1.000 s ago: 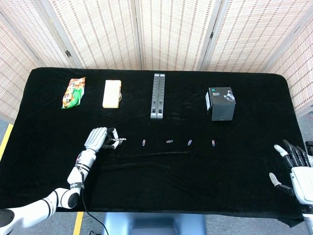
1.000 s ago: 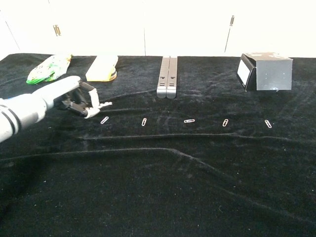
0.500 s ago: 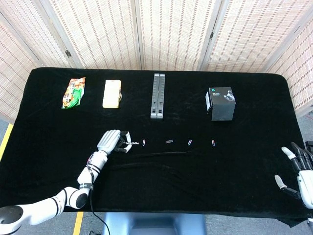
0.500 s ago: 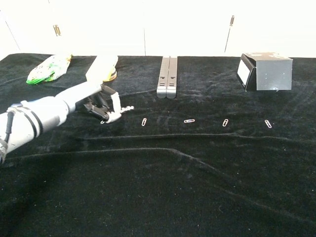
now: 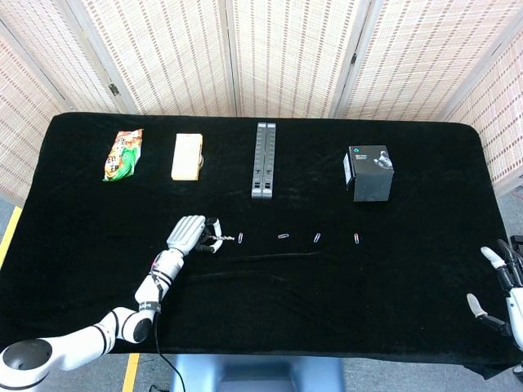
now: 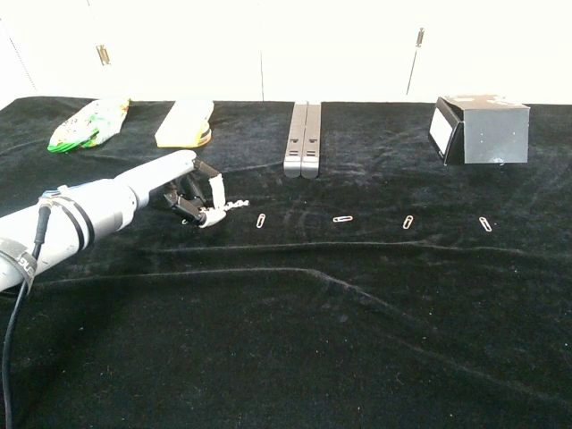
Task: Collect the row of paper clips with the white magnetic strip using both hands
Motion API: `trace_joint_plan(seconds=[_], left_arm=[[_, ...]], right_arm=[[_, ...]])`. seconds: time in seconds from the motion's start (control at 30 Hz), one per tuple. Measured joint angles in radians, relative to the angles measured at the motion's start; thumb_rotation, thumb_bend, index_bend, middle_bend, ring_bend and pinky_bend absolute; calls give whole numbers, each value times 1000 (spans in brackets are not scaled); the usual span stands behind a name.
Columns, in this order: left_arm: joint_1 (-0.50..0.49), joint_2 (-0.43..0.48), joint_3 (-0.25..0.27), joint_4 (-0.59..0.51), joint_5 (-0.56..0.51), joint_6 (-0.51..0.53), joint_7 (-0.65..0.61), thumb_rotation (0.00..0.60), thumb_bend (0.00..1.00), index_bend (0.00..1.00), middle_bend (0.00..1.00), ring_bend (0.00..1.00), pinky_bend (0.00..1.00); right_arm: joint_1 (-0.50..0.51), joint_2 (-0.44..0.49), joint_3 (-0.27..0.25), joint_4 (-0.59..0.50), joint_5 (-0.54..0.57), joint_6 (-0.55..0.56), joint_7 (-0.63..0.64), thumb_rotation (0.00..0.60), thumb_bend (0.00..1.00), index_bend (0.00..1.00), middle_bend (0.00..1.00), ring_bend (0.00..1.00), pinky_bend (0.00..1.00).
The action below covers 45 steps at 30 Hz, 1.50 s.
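Note:
My left hand [image 5: 189,234] [image 6: 183,192] holds the short white magnetic strip [image 6: 215,190] pinched in its fingers, low over the black cloth. No clip clings to the strip's tip. Just right of it lies the nearest loose paper clip [image 5: 241,238] [image 6: 260,220]. Several more run rightward in a row: one clip [image 5: 283,236] [image 6: 342,218], another [image 5: 317,238] [image 6: 407,222], and the last [image 5: 357,238] [image 6: 485,223]. My right hand [image 5: 507,282] hangs open at the table's right front corner, far from the row; the chest view does not show it.
Along the back of the table [image 5: 409,310] lie a snack bag [image 5: 122,153], a yellow block [image 5: 187,155], a grey double bar [image 5: 263,160] and a black box [image 5: 369,172]. A cloth ridge [image 6: 295,270] runs in front of the row.
My left hand has slid right along the row with the strip, and the leftmost clip now lies partly hidden behind the hand. My right hand has drawn back toward the right front corner.

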Motion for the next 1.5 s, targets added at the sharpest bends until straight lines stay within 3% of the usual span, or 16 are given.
trace_joint_plan(seconds=[0.8,1.13,1.5], left_arm=[[8,-5,19,77,19,-7,-88,600,504,797,1000,1000,1000],[-18,-2,6,-15,36,10,-68,600,505,797,1000,1000,1000],[-102,-44,-37,23,10,-51,-47,600,505,797,1000,1000,1000]], right_arm=[[7,-2,9,-5,2,-20,-13,600,360,101,0,0,0],[0,-1,8,-2,6,-17,-2,600,360,101,0,0,0],[-17,-2,13,14,32,-14,30,600,360,101,0,0,0]])
